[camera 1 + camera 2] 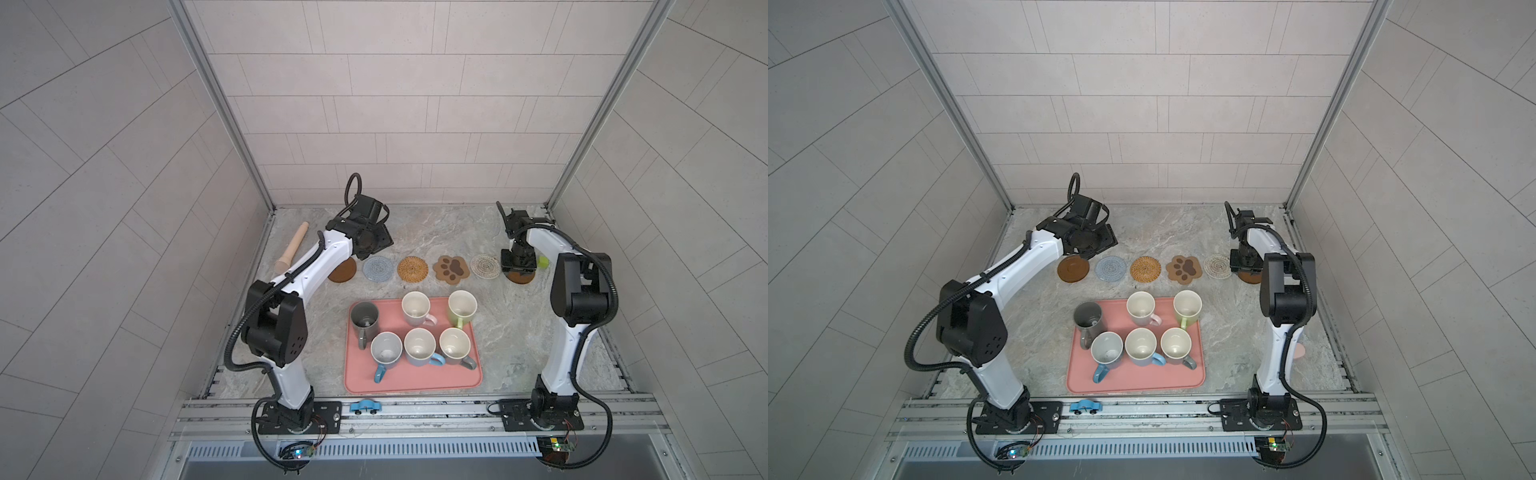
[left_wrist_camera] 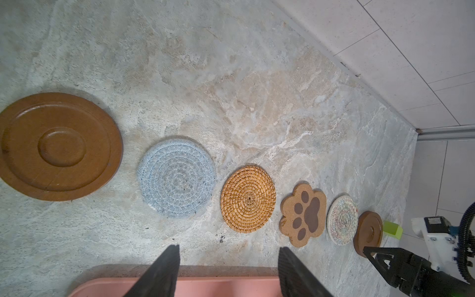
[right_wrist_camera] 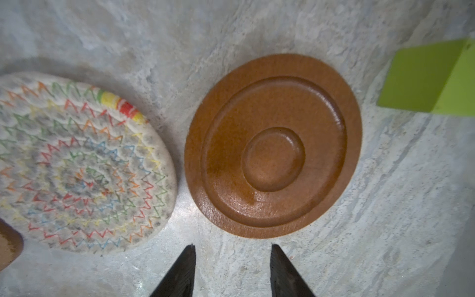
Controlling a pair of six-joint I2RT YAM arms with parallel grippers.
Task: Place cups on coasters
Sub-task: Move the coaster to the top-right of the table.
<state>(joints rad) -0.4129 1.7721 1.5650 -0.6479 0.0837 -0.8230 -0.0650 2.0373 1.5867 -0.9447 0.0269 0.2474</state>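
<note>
While hovering by six bare coasters (image 1: 412,269) with left fingers (image 2: 164,272) and right fingers (image 3: 180,275) parted, empty, yet to move any cups (image 1: 419,347).

Coaster row behind tray (image 1: 411,384), left to right: wooden disc (image 1: 344,271), crochet round (image 1: 377,269), rattan round (image 1: 412,269), paw coaster (image 1: 451,269), woven round (image 1: 485,266), second wooden disc (image 1: 521,277). Six mugs (image 1: 415,308) on tray: three rear, three front.

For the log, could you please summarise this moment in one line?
cups: six on tray | coasters: all bare | jaws: open, empty
</note>
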